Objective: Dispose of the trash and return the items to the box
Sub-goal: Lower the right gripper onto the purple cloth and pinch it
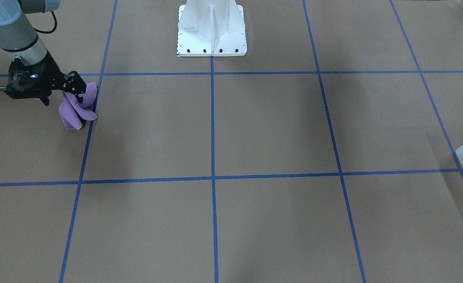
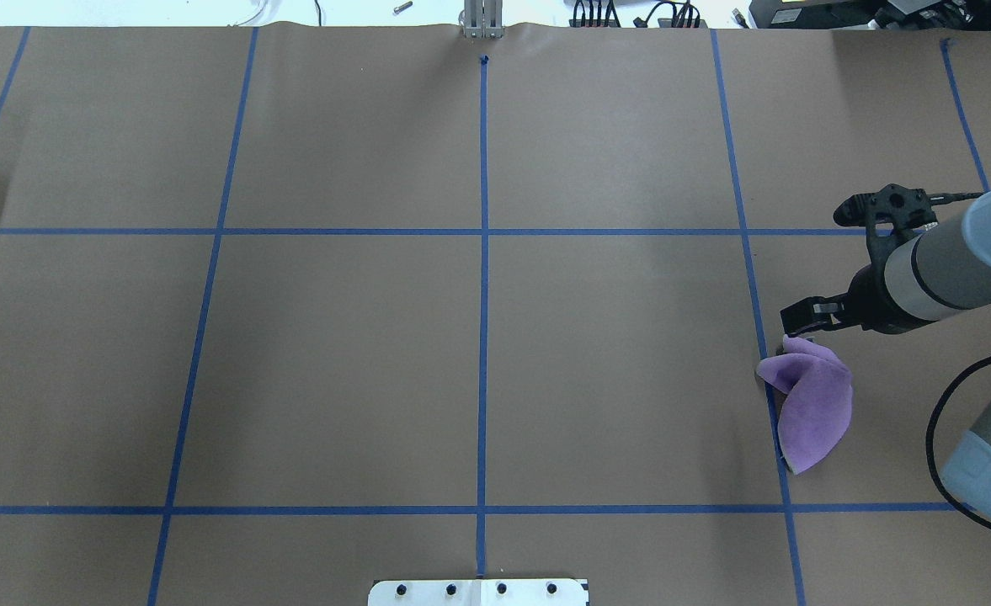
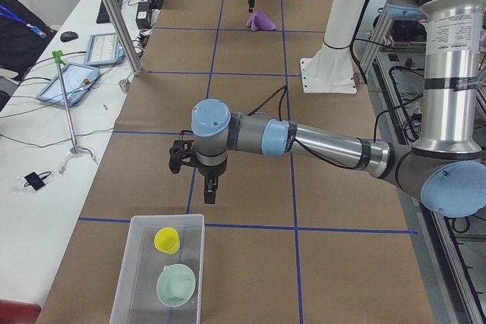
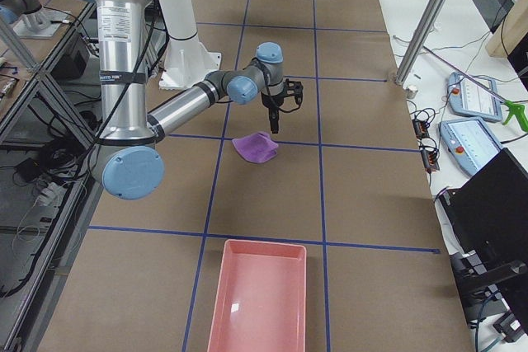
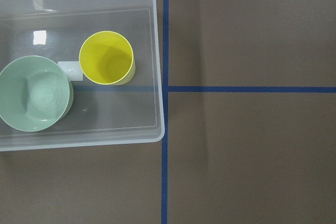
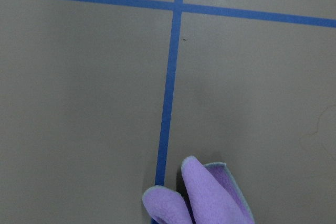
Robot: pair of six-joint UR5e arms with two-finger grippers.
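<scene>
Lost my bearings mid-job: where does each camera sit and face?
Front-facing: across table, facing robot base; right arm, purple cloth.
Overhead: behind robot, looking down; right arm.
Exterior left: table end; left arm near, box.
Exterior right: opposite end; right arm near.
Left wrist: straight down on box; no arm.
Right wrist: down on cloth.
Shared: cloth, front-facing and overhead.

The table (image 2: 335, 379) is plain brown, crossed by a grid of blue tape lines (image 2: 483, 252). The cloth (image 2: 811, 404) is purple (greyish along one edge). Yellow cup (image 5: 106, 57), mint-green bowl (image 5: 34, 93), frosted-white box (image 5: 155, 51), pink tray (image 4: 260, 302).
</scene>
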